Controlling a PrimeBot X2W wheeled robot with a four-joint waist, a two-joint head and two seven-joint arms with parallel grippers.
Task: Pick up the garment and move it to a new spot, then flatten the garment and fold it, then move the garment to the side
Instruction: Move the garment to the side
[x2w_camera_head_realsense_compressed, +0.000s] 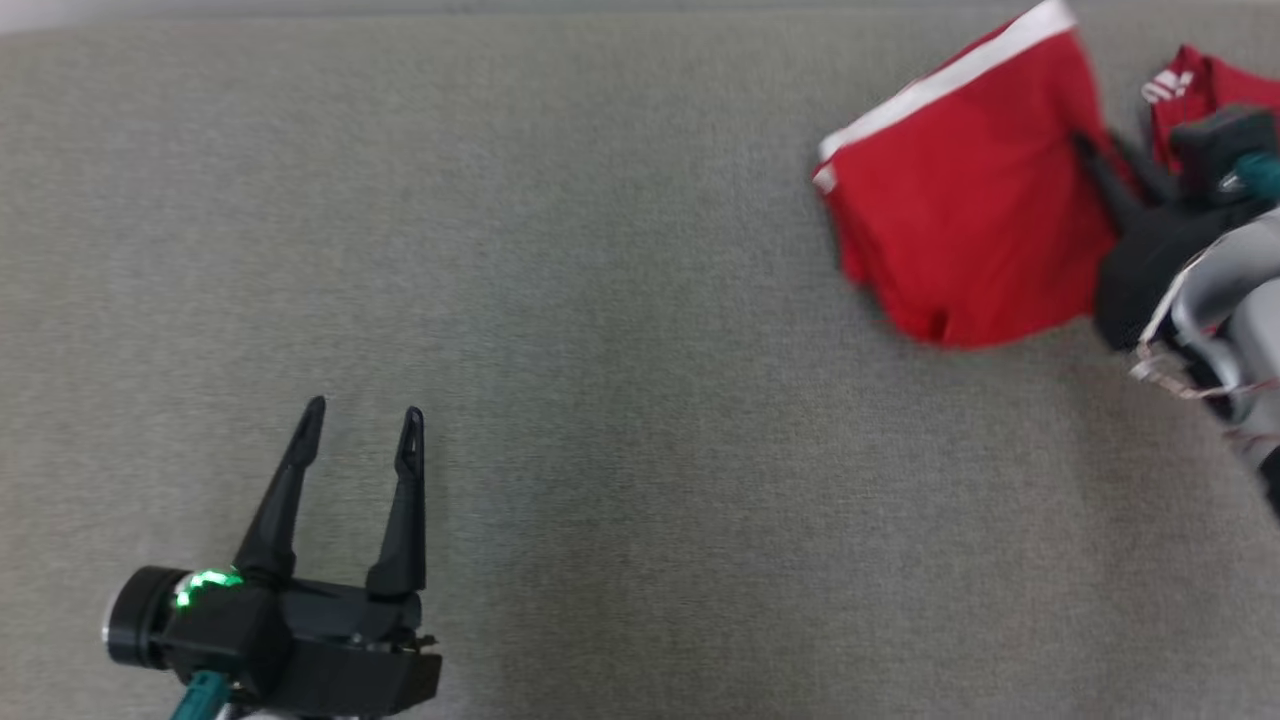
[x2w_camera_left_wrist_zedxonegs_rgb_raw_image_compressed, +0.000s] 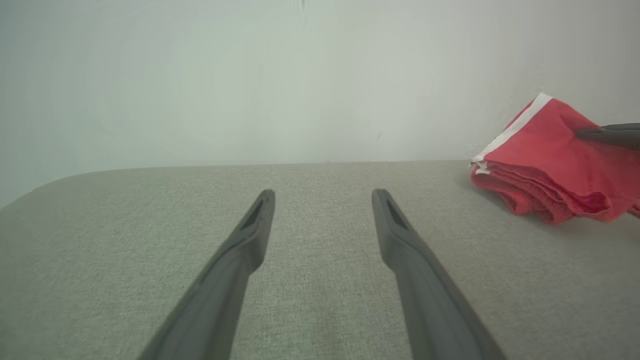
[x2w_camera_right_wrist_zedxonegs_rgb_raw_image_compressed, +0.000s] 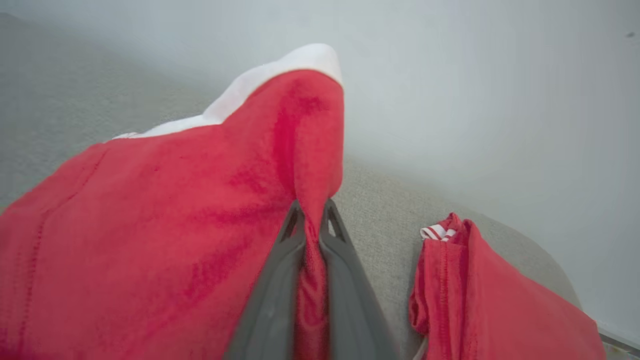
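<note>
**Right pincer pinched on the red garment, left pincer wide and idle**

Head view: the red garment, with a white band along its far edge, sat at the far right of the grey fabric surface, its picture somewhat blurred. The right gripper reached in from the right edge, its dark fingers laid against the garment's right side. A second red piece with white stripes lay just right of it; whether the two were joined could not be told. The left gripper stood at the near left, well apart from the garment, fingers spread with nothing between them.

Left wrist view: the left gripper was spread wide above the bare surface, with a pale wall beyond. The garment was bunched in folds at the far right, one dark finger of the right gripper resting on it.

Right wrist view: the right gripper was narrowed on a ridge of the garment, red cloth squeezed between the two fingers and rising to the white band. The second red piece lay to the right on the surface
</note>
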